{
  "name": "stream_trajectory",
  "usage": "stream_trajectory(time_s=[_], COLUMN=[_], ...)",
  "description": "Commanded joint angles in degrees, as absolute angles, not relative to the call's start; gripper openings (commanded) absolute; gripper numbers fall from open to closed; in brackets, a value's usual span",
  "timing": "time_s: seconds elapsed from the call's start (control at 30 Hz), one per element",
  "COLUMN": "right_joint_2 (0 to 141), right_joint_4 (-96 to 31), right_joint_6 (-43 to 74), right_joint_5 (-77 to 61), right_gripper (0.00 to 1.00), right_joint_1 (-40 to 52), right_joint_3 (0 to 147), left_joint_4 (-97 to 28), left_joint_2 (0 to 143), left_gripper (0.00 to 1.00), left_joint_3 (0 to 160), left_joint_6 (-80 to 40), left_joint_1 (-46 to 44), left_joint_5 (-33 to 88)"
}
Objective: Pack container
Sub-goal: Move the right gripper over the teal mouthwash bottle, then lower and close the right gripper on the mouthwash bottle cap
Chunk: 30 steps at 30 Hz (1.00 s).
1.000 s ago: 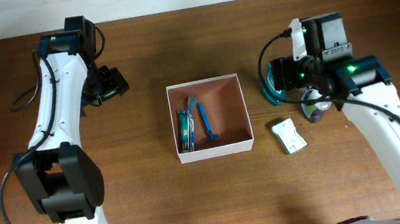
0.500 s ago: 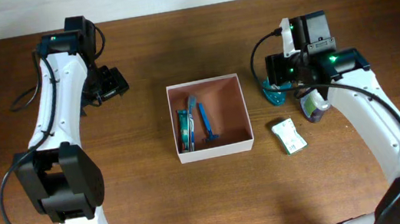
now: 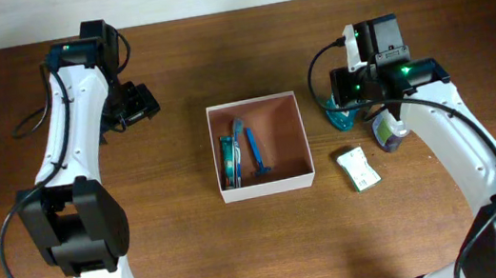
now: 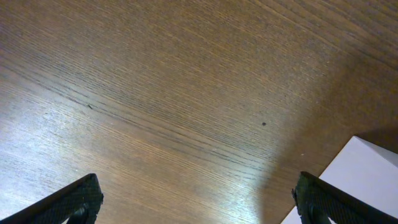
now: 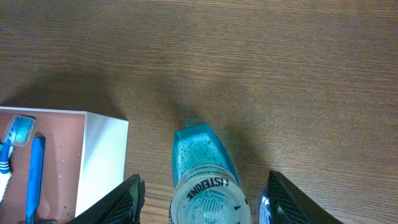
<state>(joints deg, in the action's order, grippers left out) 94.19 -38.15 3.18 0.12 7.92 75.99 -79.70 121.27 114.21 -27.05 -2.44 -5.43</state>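
Observation:
The container, a shallow white-walled box with a reddish-brown inside, sits mid-table and holds a blue razor, a toothbrush and a small green-blue tube. Its corner shows in the right wrist view. My right gripper is open, its fingers on either side of a standing blue mouthwash bottle with a clear Listerine cap, to the right of the container. My left gripper is open and empty over bare wood at the far left; the left wrist view shows only table and a white container corner.
A small green-and-white packet lies on the table right of the container's front corner. A dark roundish item sits just right of the mouthwash bottle, partly under the right arm.
The right arm has shifted slightly left and down, bringing its gripper over the mouthwash bottle. The left arm has not moved.

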Motion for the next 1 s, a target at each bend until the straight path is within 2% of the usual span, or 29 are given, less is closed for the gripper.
stream_trajectory(time_s=[0.0, 0.2, 0.3, 0.47, 0.63, 0.73, 0.8, 0.97], right_joint_2=[95.15, 96.82, 96.99, 97.01, 96.99, 96.99, 96.99, 96.99], right_joint_4=[-37.67, -36.75, -35.99, -35.29, -35.29, -35.31, -35.38, -35.55], right_joint_6=[3.29, 3.29, 3.29, 3.29, 3.29, 3.29, 3.29, 3.29], right_joint_5=[0.62, 0.64, 0.64, 0.64, 0.64, 0.67, 0.64, 0.67], right_gripper=[0.57, 0.56, 0.48, 0.45, 0.33, 0.32, 0.26, 0.22], right_joint_1=[8.29, 8.29, 8.29, 8.29, 8.29, 8.29, 8.29, 8.29], right_joint_3=[77.17, 77.17, 77.17, 77.17, 77.17, 77.17, 77.17, 77.17], left_joint_4=[-79.68, -79.68, -79.68, -79.68, -79.68, -79.68, -79.68, -79.70], left_joint_2=[119.66, 119.66, 119.66, 119.66, 119.66, 119.66, 119.66, 119.66], left_gripper=[0.99, 0.99, 1.00, 0.99, 0.99, 1.00, 0.99, 0.99], left_joint_3=[114.89, 114.89, 114.89, 114.89, 114.89, 114.89, 114.89, 114.89], left_joint_6=[-26.96, -26.96, -26.96, -26.96, -26.96, -26.94, -26.96, -26.96], left_joint_1=[-2.35, -2.35, -2.35, -2.35, -2.35, -2.35, -2.35, -2.35], left_joint_5=[-6.04, -6.04, -6.04, -6.04, -6.04, -6.04, -6.07, -6.07])
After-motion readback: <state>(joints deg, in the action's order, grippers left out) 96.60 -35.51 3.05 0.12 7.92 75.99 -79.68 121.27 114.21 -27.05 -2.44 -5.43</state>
